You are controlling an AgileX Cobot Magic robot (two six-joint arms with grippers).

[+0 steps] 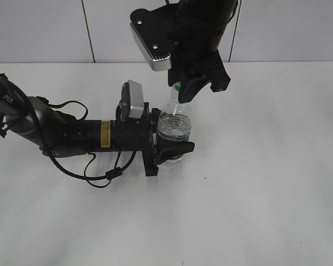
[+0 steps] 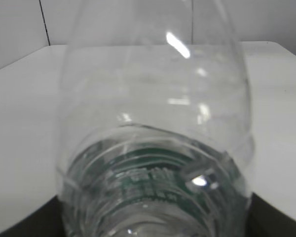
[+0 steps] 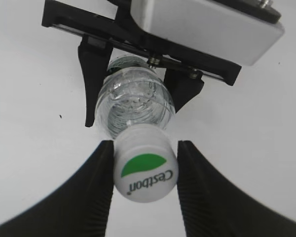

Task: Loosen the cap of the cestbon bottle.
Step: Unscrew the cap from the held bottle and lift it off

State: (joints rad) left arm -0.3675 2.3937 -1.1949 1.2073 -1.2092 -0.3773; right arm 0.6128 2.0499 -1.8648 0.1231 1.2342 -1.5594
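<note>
right wrist view, round white cap [image 3: 145, 163] pinched by right gripper [image 3: 144, 170], clear ribbed cestbon bottle [image 3: 133, 106] – left gripper [image 3: 133, 106] clamps it

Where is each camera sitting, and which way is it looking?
Exterior view: high in front, looking down at a slant on the white table; both arms show, left gripper around the cestbon bottle.
Left wrist view: on the left arm, looking sideways, pressed close to the bottle; only dark corners of its fingers show.
Right wrist view: on the right arm, looking straight down; right gripper astride the cap.
All three share the bottle.
</note>
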